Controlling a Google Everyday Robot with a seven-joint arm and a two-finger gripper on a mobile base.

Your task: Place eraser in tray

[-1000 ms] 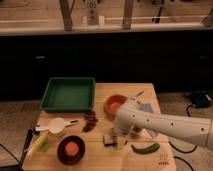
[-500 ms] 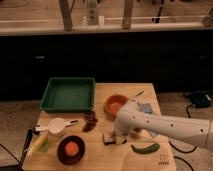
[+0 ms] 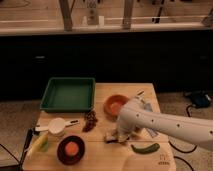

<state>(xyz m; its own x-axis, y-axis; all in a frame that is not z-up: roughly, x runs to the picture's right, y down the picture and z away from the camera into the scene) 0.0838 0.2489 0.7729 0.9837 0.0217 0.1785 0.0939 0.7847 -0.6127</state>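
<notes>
Clamped shut on the eraser [image 3: 111, 137] with the gripper [image 3: 119, 134], down on the table [image 3: 101, 151], well apart from the green tray [image 3: 67, 95]. Might slip out on lifting if pinched only at its end

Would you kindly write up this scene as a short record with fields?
gripper: shut on the eraser, low at the table's front middle
eraser: on the table, outside the tray
tray: back left, empty
bowl: orange, right of the tray
pepper: green, front right of the gripper
</notes>
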